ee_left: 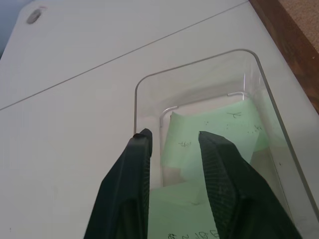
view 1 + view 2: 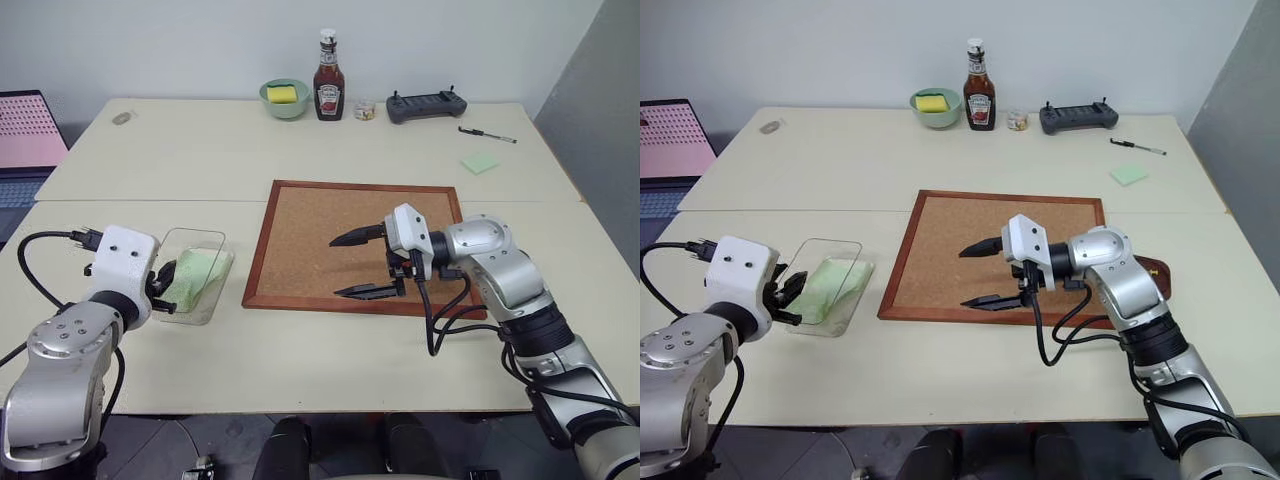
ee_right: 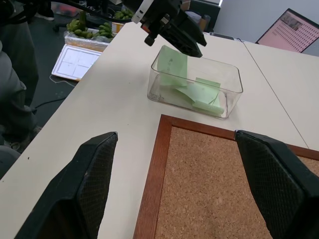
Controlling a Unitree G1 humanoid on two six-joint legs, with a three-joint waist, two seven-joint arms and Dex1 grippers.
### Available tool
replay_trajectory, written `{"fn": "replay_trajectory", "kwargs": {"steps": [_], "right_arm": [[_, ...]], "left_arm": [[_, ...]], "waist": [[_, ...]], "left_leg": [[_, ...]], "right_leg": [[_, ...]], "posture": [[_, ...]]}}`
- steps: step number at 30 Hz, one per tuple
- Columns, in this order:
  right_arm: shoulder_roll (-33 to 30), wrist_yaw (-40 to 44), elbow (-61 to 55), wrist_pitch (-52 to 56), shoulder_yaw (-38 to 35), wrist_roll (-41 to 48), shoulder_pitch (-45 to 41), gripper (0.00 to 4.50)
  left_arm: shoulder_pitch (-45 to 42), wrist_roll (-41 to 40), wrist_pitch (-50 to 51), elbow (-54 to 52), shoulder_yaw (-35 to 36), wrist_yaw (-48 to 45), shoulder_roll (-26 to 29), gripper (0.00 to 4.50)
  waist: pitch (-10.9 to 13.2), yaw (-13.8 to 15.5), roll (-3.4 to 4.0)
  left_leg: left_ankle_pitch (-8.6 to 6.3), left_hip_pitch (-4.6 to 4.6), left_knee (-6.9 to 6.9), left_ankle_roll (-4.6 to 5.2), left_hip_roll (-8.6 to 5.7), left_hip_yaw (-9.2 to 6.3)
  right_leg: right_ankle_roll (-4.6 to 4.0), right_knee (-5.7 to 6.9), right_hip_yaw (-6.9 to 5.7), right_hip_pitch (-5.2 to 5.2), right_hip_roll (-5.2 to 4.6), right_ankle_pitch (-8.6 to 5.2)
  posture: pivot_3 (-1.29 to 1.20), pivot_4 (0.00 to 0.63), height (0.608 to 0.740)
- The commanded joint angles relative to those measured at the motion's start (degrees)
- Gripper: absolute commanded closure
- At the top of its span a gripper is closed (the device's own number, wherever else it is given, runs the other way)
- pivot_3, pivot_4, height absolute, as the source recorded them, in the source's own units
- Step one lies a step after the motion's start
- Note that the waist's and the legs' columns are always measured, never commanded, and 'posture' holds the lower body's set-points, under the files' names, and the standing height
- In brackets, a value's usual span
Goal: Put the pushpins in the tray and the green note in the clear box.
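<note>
The left gripper (image 1: 172, 142) is hovering at the near rim of the clear box (image 3: 232, 97), its fingers (image 1: 130, 169) parted a little and pinching nothing; the green note (image 1: 214, 132) is lying inside the box, just past the fingertips. The release looks done, so the left arm should be lifting straight clear without nudging the thin wall. The right gripper (image 2: 358, 265) is hanging over the corkboard (image 2: 320, 225) with fingers spread wide and empty. Bare worktop (image 2: 300, 360) is lying around both.

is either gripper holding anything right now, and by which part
Nothing is held. The left gripper is open over the clear box with green notes inside; the right gripper is open over the cork board.
</note>
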Motion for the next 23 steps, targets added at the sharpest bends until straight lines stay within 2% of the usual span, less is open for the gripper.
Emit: {"fn": "replay_trajectory", "kwargs": {"steps": [1, 3, 5, 8, 15, 19, 23], "right_arm": [[0.40, 0.15, -0.34, -1.38, -0.54, -0.09, -1.66, 0.53], [0.34, -0.24, -0.18, -1.38, -1.24, 0.10, -1.65, 0.53], [0.48, -1.67, -0.07, -0.78, -2.53, 0.64, -1.52, 0.53], [1.40, -8.38, 0.19, 2.22, -7.07, 2.08, -0.55, 0.53], [0.57, -20.73, -1.55, 3.65, -14.48, 0.09, 9.03, 0.53], [0.67, -26.29, -3.90, 3.72, -16.81, -0.57, 15.27, 0.53], [1.23, -29.67, -4.50, 2.33, -17.34, -1.32, 18.02, 0.53]], "left_arm": [[-1.45, -0.17, -1.37, -2.53, 2.45, 1.07, -0.32, 1.84], [-2.74, -0.18, -3.83, -3.45, 3.92, 2.28, -1.73, 1.37], [-4.07, -1.82, -5.11, -4.33, 6.20, 2.74, -4.23, 1.09], [-4.23, -3.58, -7.37, -6.52, 6.71, 2.25, -6.59, 1.09], [-5.18, -7.44, -12.71, -6.23, -2.75, 0.83, -12.33, 1.09], [-5.80, -7.38, -17.72, -1.19, -8.93, -1.03, -13.81, 1.09], [-6.51, -5.89, -24.96, 4.12, -13.47, -2.42, -14.60, 1.09]], "waist": [[0.00, -0.03, 0.00], [0.00, 0.02, 0.00], [0.00, 0.05, -0.01], [0.00, 0.08, -0.01], [-0.03, 0.41, -0.05], [-0.04, 0.26, -0.02], [-0.04, -0.28, -0.01]], "left_leg": [[0.00, 0.00, 0.00, 0.00, 0.00, 0.00], [0.00, 0.00, 0.00, 0.00, 0.00, 0.00], [0.00, -0.02, 0.01, 0.00, 0.00, 0.00], [0.00, -0.04, 0.02, -0.01, 0.00, 0.00], [0.00, -0.08, 0.04, -0.01, -0.04, 0.01], [0.00, -0.10, 0.03, 0.00, -0.03, 0.08], [0.00, -0.01, 0.01, 0.00, 0.02, 0.16]], "right_leg": [[0.00, 0.00, 0.00, 0.00, 0.00, 0.00], [0.00, 0.00, 0.00, -0.01, 0.00, 0.00], [0.00, 0.00, 0.00, -0.01, 0.00, 0.00], [-0.01, 0.00, 0.00, -0.02, -0.02, 0.01], [-0.02, -0.02, 0.00, 0.02, -0.04, 0.01], [-0.02, 0.01, 0.07, -0.05, -0.03, 0.01], [-0.02, 0.06, 0.14, -0.05, 0.02, 0.01]], "posture": [[0.00, 0.150, 0.740], [0.00, 0.150, 0.740], [0.00, 0.150, 0.740], [0.00, 0.150, 0.740], [0.00, 0.150, 0.740], [0.00, 0.150, 0.740], [0.00, 0.150, 0.740]]}}
